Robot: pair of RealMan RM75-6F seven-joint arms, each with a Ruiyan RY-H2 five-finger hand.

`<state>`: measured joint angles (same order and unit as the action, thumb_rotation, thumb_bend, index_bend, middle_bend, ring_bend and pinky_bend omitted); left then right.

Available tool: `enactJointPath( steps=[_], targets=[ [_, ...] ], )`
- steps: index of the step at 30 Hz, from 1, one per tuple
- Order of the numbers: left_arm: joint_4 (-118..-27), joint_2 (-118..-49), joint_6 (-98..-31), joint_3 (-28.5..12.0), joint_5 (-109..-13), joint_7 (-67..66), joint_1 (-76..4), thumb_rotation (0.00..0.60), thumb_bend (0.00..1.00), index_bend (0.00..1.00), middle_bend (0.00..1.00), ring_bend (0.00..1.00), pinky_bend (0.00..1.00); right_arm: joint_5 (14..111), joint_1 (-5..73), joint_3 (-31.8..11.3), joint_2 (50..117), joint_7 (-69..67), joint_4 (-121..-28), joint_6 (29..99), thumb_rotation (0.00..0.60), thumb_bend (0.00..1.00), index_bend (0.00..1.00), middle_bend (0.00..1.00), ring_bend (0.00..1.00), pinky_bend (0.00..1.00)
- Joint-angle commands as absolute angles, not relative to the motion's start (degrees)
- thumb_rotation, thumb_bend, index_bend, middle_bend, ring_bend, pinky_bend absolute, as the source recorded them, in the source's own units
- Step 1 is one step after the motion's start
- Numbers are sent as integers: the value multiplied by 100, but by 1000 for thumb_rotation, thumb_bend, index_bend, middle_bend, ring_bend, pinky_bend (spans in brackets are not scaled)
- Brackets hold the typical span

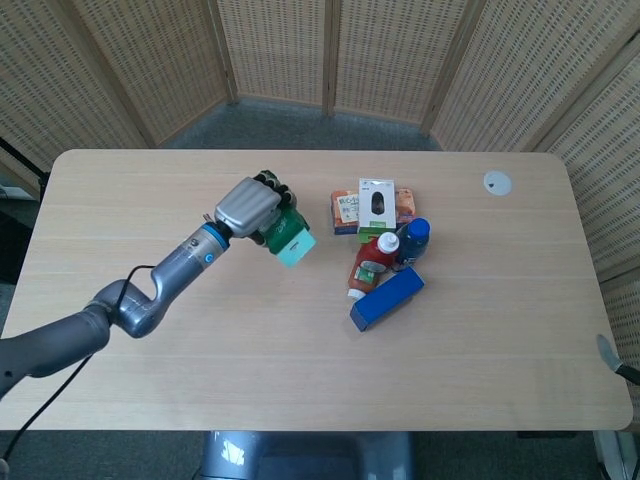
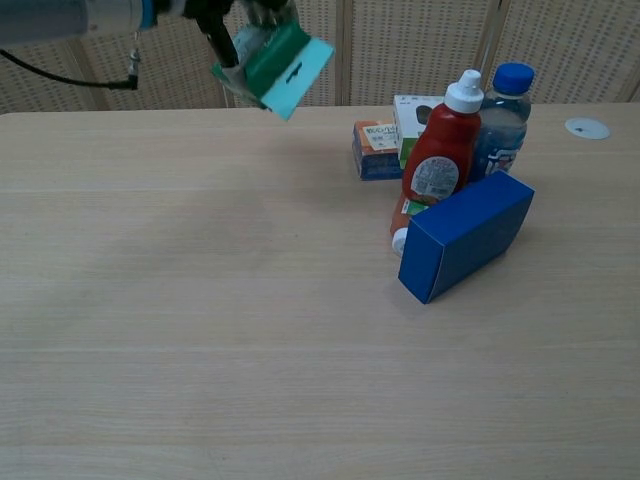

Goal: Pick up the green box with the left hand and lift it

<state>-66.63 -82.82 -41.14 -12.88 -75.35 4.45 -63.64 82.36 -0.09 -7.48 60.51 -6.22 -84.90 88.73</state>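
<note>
My left hand (image 1: 246, 206) grips the green box (image 1: 285, 237) from the side and holds it well clear of the table. In the chest view the green box (image 2: 283, 62) hangs tilted near the top edge, its pale teal end pointing down and right, with the left hand (image 2: 225, 25) mostly cut off by the frame. A fingertip of the right hand is visible at the right edge of the head view.
A cluster stands at centre right: a blue box (image 1: 386, 298), a red ketchup bottle (image 2: 437, 150), a blue-capped bottle (image 2: 503, 110), an orange box (image 1: 346, 211) and a white mouse package (image 1: 376, 205). A small white disc (image 1: 497, 182) lies far right.
</note>
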Motion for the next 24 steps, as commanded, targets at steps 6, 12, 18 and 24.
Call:
enactJointPath(
  steps=[6,12,18,24],
  targets=[
    [-9014,-6419,-5066,-2142,-6386,-314,-5680,600,0,860,868,867,842,8400,-5,-707,6153,-805,-8310,8995,131,334,0,0,0,0],
    [-9750,-5862,-5336,-2219,-6160,-474,-5397,600,0,859,868,866,842,8471,-1,-677,6215,-967,-8172,9023,126,334,0,0,0,0],
    [-10018,-5735,-5440,-2186,-6078,-589,-5301,600,0,860,865,866,841,8562,-19,-624,6308,-1055,-8074,9092,128,335,0,0,0,0],
    [-10097,-5733,-5499,-2178,-6033,-654,-5286,600,0,860,865,865,840,8526,-91,-608,6328,-1142,-7994,9161,130,334,0,0,0,0]
  ],
)
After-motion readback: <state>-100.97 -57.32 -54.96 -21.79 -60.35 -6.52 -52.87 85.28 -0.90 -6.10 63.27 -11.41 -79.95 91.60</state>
